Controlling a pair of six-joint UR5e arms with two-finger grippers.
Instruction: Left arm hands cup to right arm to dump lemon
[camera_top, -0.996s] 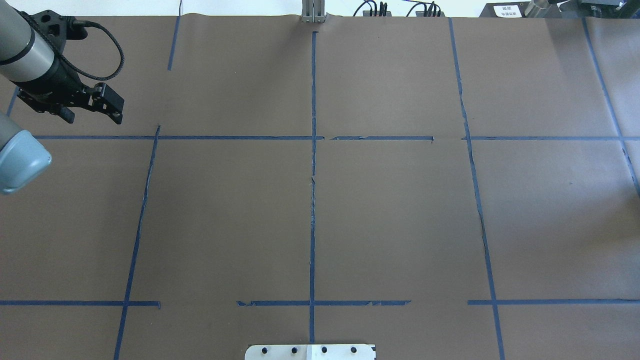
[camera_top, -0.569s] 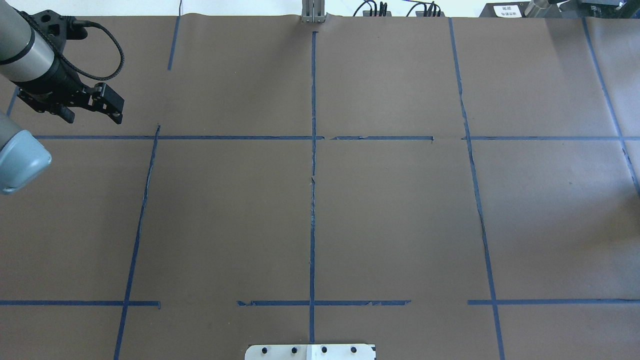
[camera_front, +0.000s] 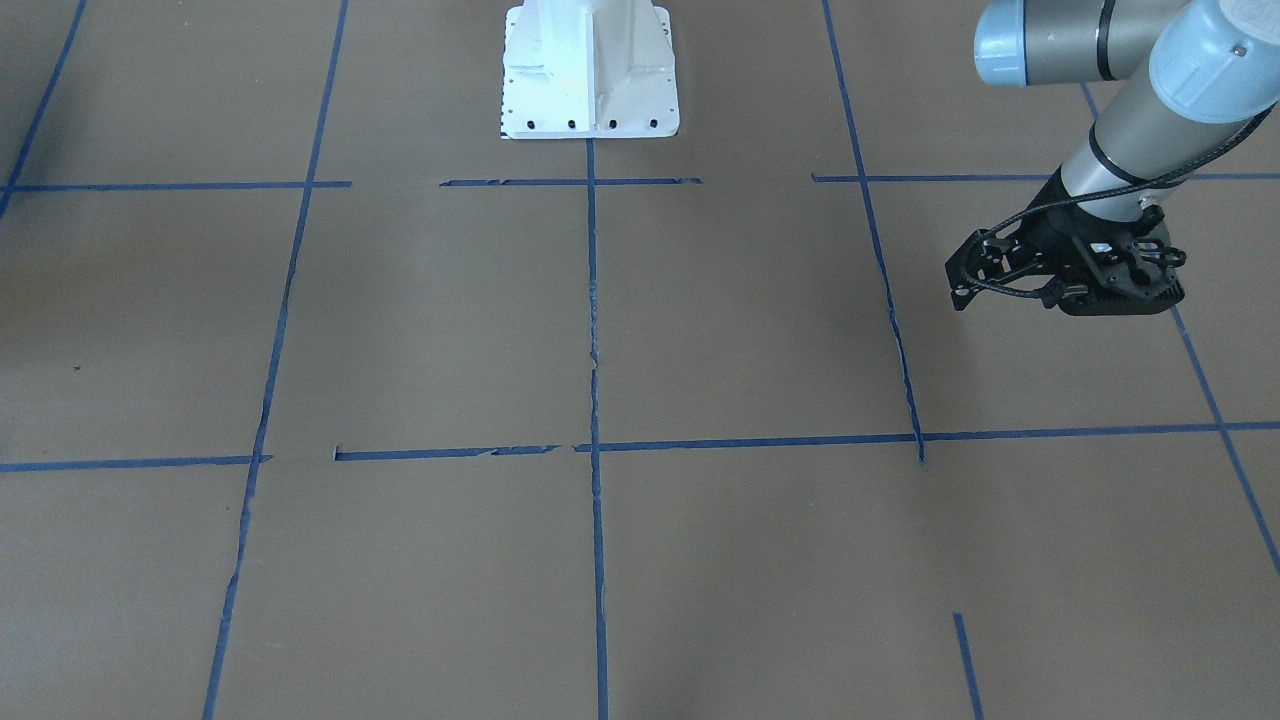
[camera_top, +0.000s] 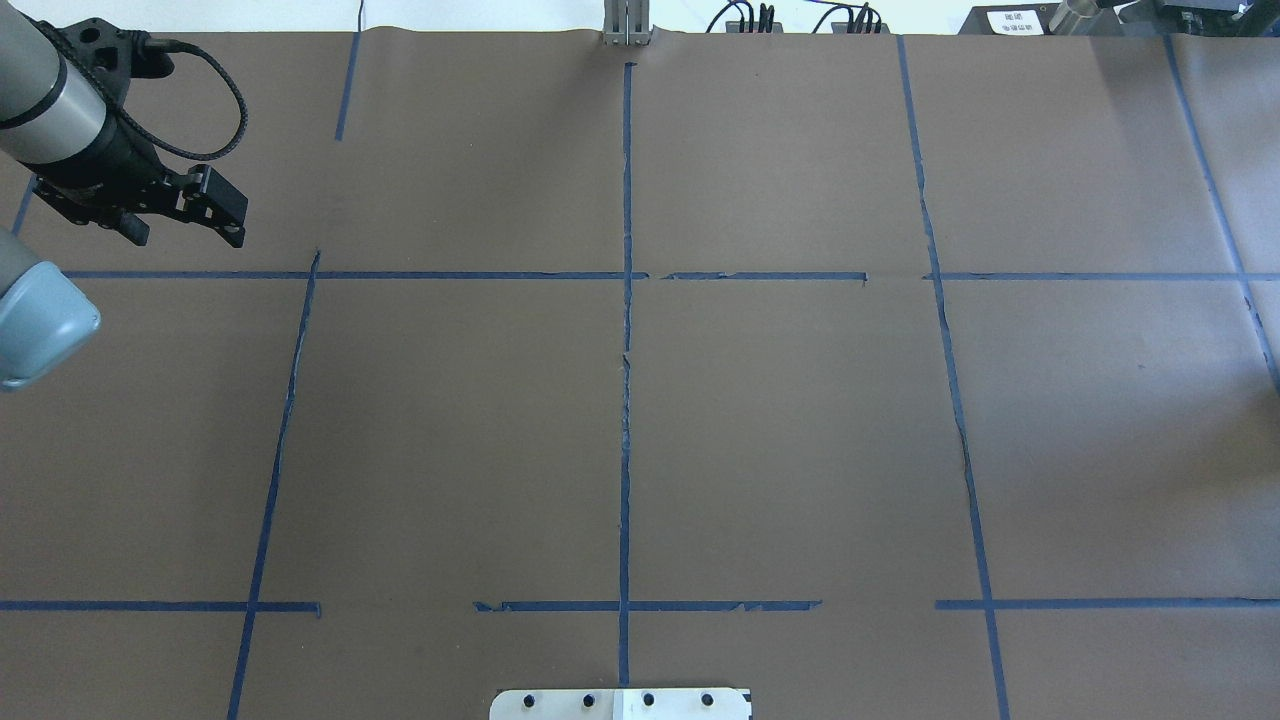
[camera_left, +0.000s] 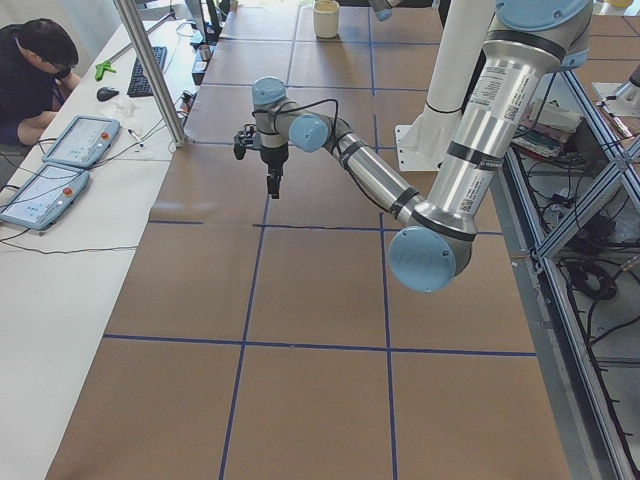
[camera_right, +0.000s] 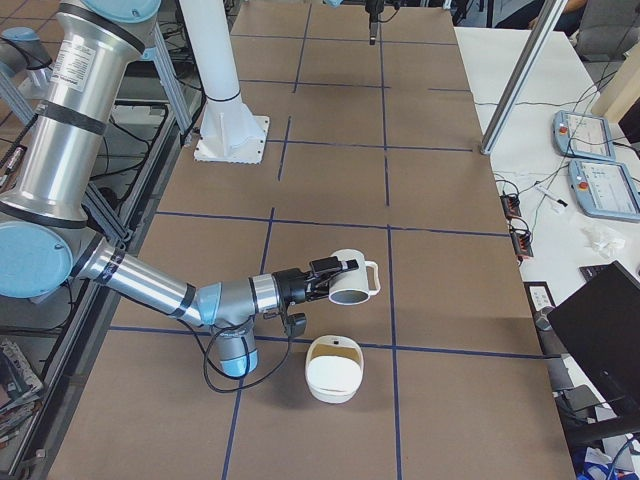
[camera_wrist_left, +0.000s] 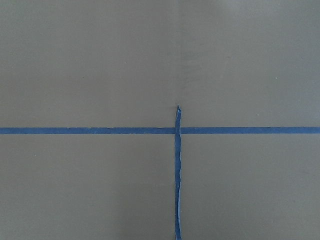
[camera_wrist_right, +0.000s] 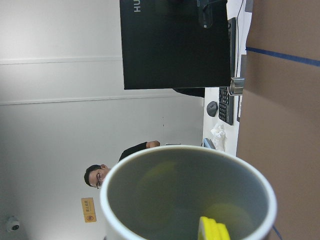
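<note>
My left gripper (camera_top: 190, 225) hangs empty over the table's far left corner, jaws apart; it also shows in the front view (camera_front: 1000, 285) and the left view (camera_left: 272, 185). The white cup (camera_right: 350, 280) is tipped on its side in the air at the tip of my right gripper (camera_right: 335, 275). That gripper is shut on it. In the right wrist view the cup's grey inside (camera_wrist_right: 175, 200) fills the lower frame. The yellow lemon (camera_wrist_right: 214, 231) lies at its lower rim.
A white bowl (camera_right: 334, 368) stands on the table just below the tipped cup. The white robot base (camera_front: 590, 70) is at the table's near edge. An operator (camera_left: 30, 70) sits at a side desk with tablets (camera_left: 80, 140). A black monitor (camera_right: 600, 340) stands at the right end.
The left arm has barely shifted and its gripper stays in the same place. The right arm is outside the earlier view.
</note>
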